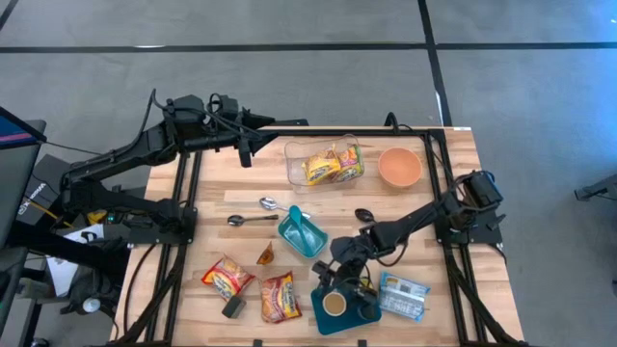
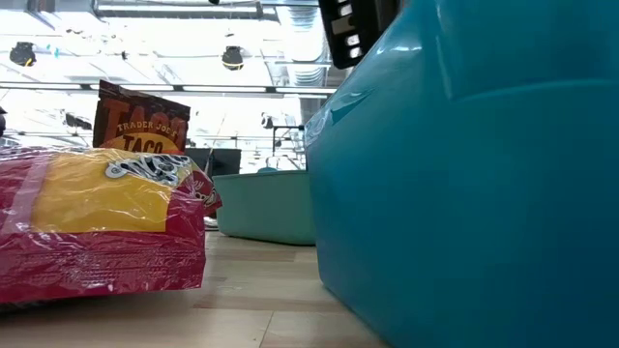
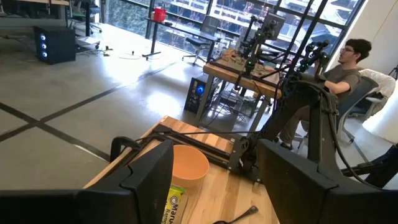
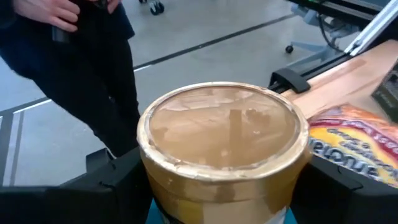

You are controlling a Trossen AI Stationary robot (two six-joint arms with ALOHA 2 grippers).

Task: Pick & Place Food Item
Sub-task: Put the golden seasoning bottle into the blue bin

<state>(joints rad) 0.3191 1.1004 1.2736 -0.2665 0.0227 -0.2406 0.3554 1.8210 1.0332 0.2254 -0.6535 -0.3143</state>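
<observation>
A gold cup with a tan foil lid (image 4: 224,134) stands upright on a teal tray (image 1: 359,316) near the table's front edge. My right gripper (image 4: 227,186) is open and slants down at the cup (image 1: 335,304), with one finger on each side of it. Two red-and-yellow food packets (image 1: 228,278) (image 1: 280,297) lie flat at the near left. More yellow packets sit in a clear tub (image 1: 323,164) at the back. My left gripper (image 3: 217,186) hangs open and level above the table's far left (image 1: 246,146), holding nothing. My right gripper's fingers (image 4: 124,180) stand close beside the cup's wall (image 4: 155,186), below its lid and on opposite sides. They come slanting down from the table's far right. Whether they touch the cup I cannot tell. The cup stands upright on the tray.
An orange bowl (image 1: 399,166) stands at the back right and a teal container (image 1: 302,234) in the middle. Spoons (image 1: 251,220) lie left of the container. A blue packet (image 1: 403,294) lies right of the tray. A person (image 4: 74,50) stands beyond the table's near edge.
</observation>
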